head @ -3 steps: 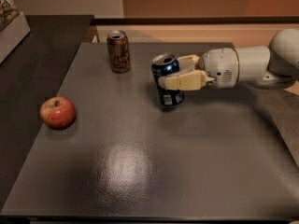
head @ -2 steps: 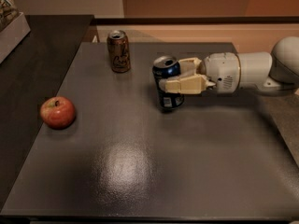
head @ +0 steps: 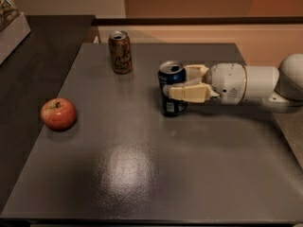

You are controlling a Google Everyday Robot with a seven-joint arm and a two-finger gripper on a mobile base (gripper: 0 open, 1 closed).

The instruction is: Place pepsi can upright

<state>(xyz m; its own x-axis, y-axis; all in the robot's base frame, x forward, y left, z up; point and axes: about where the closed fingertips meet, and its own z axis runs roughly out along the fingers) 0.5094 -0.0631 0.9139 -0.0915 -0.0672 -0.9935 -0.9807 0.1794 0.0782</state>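
The pepsi can (head: 172, 90), dark navy blue with a silver top, stands upright on the dark grey table (head: 156, 174), a little right of the middle. My gripper (head: 181, 83) reaches in from the right, with its cream fingers (head: 189, 93) on either side of the can's body. The white arm (head: 246, 84) stretches off to the right edge.
A brown can with pale lettering (head: 120, 51) stands upright at the back of the table. A red apple (head: 58, 114) lies near the left edge. A darker counter (head: 28, 79) runs along the left, with a box (head: 9, 22) at the far left corner.
The can and gripper have shifted slightly right and the can now stands lower, resting on the table. The brown can and apple have not moved.
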